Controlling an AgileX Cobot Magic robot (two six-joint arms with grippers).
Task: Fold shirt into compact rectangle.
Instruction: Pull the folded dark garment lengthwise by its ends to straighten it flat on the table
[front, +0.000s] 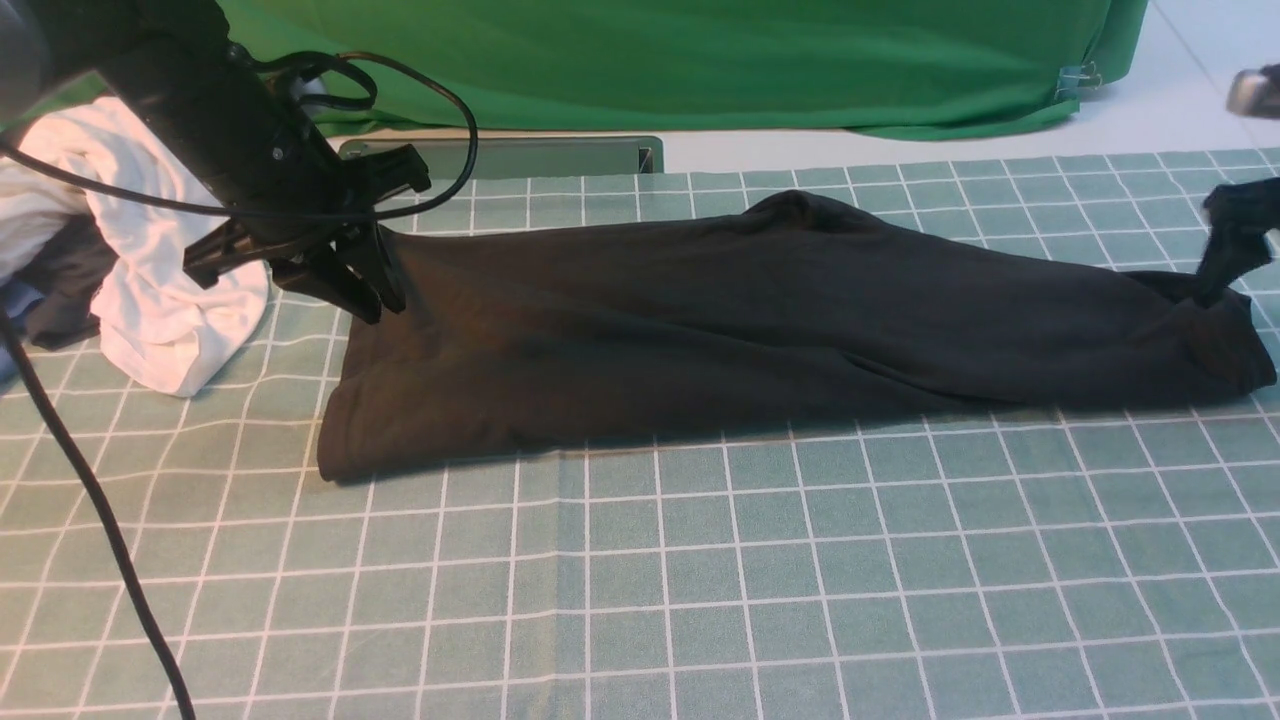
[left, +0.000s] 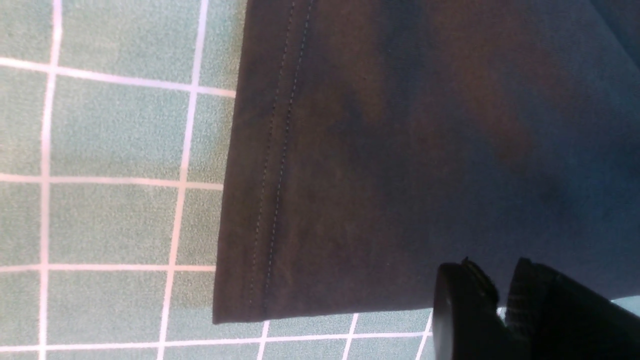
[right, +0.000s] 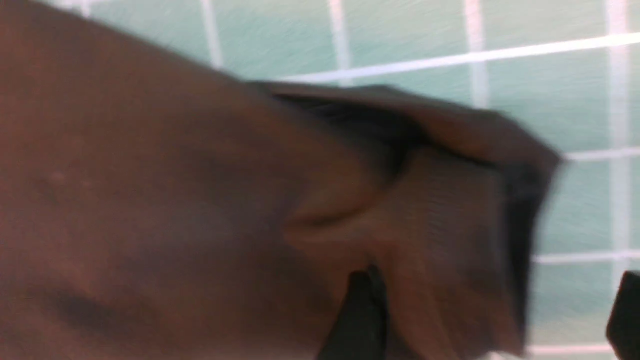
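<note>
Left claw (front: 372, 298) barely parted, right claw (front: 1225, 262) spread wide, at either end of the black shirt (front: 750, 320), seemingly folded lengthwise toward the table's (front: 700, 570) far edge; crosswise folds remain.

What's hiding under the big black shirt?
The shirt lies on the green checked tablecloth, which shows all around it. The part right underneath is covered by the shirt, so I can't tell if anything else is hiding there.

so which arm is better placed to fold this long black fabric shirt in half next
Probably left: the left gripper sits right at the flat stitched hem of the black shirt, while the right gripper, jaws wide, is at its crumpled end.
</note>
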